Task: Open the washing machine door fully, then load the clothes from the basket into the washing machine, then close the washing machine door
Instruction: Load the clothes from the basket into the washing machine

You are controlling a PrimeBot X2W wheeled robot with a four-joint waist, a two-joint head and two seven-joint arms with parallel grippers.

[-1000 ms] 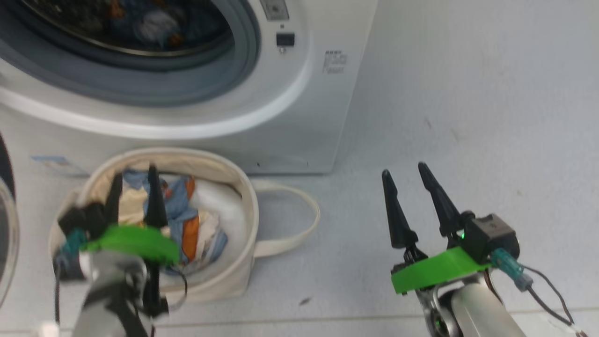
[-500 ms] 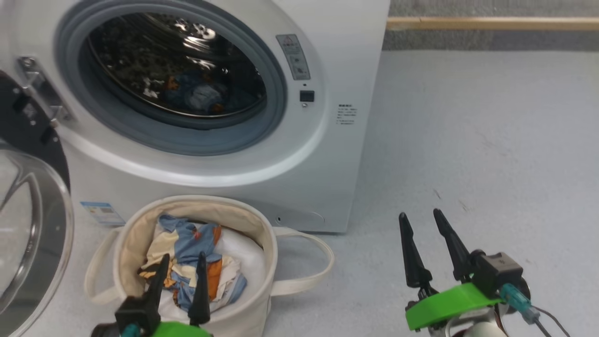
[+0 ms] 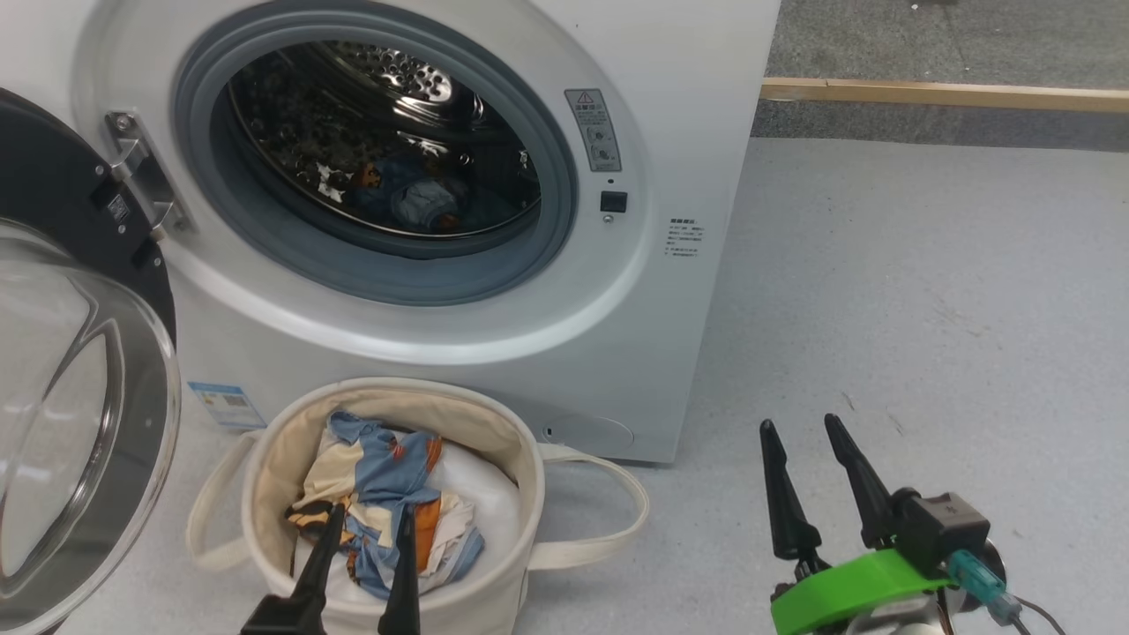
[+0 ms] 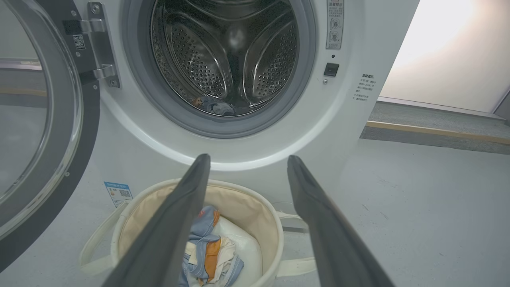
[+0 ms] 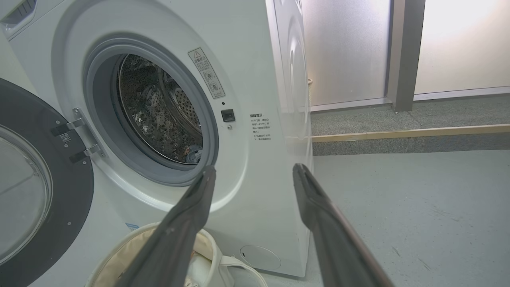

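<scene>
**Both jaws spread, nothing held**

At left, the round glossy black washing machine door (image 3: pixel 71 397) stands open beside the white boxy washing machine (image 3: pixel 688 88). Light-blue printed clothes (image 3: pixel 388 494) lie in the small cream canvas basket (image 3: pixel 265 459) before it. The left gripper (image 3: pixel 370 511) hovers by its near rim. The right gripper (image 3: pixel 799 423) hangs over the grey floor (image 3: pixel 926 309).

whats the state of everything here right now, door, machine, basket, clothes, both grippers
washing machine door: swung open to the left
washing machine: drum open, blue garment inside
basket: upright on the floor, holding clothes and a white bundle
clothes: crumpled in the basket
left gripper: open, empty, over the basket
right gripper: open, empty, over the floor
</scene>
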